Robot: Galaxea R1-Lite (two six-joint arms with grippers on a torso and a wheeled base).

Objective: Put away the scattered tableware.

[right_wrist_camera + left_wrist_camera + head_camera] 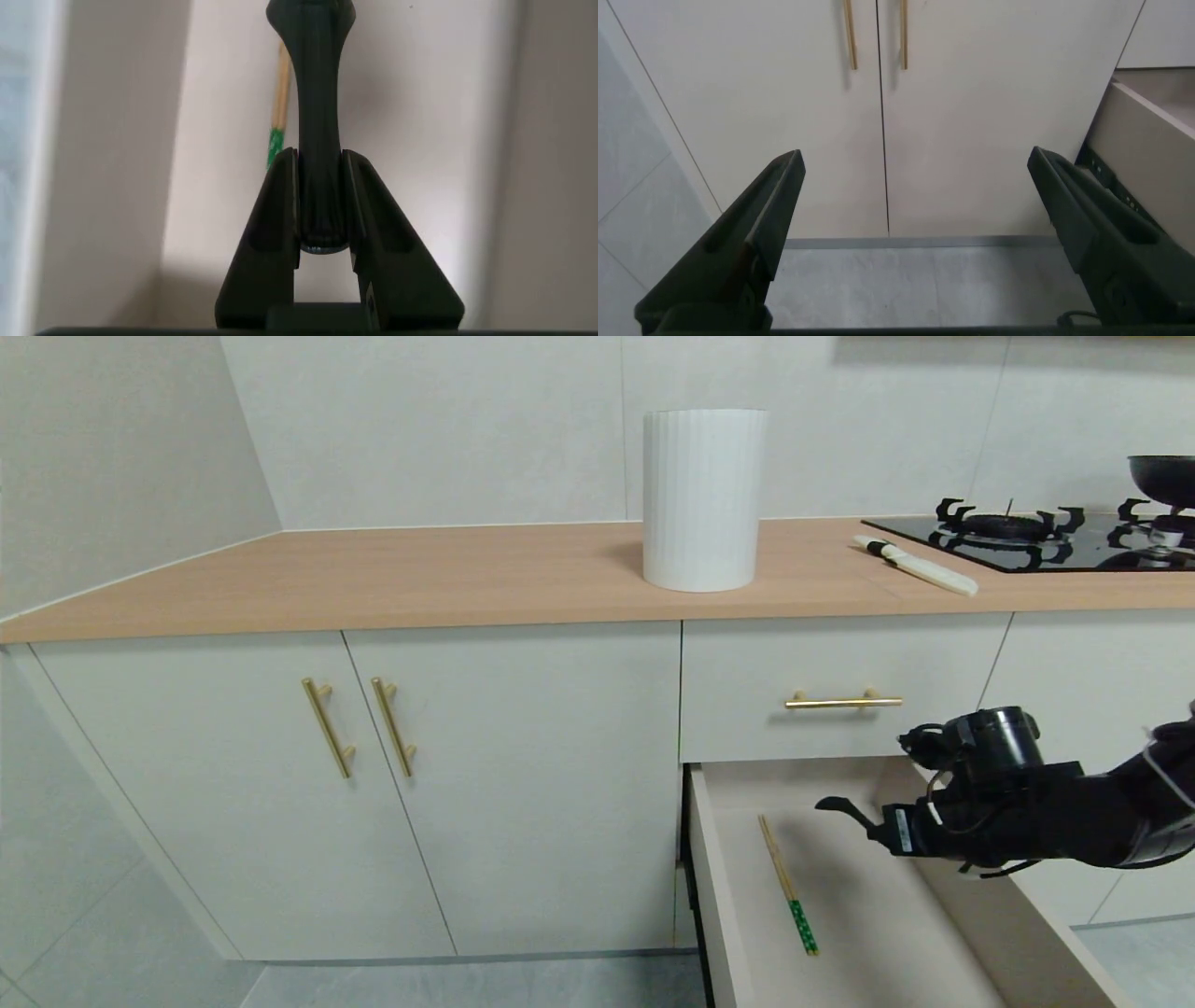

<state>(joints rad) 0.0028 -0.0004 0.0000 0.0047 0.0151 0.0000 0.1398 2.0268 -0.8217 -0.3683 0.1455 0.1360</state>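
A pair of wooden chopsticks [789, 887] with green ends lies on the floor of the open drawer [711, 868]. My right gripper [882, 833] hovers over the drawer, to the right of the chopsticks, shut on a black spoon [837, 805] that sticks out leftward. In the right wrist view the black spoon [314, 84] runs between the fingers [271, 215] of the right gripper [320, 187], above the chopsticks [277, 117]. A white knife [917, 567] with a black handle rests on the counter. My left gripper [915, 163] is open and empty, low before the cabinet doors [971, 103].
A tall white ribbed canister [703, 499] stands on the wooden counter [420, 569]. A black gas hob [1027, 537] with a pan [1162, 476] is at the far right. A closed drawer with a gold handle [843, 702] sits above the open one.
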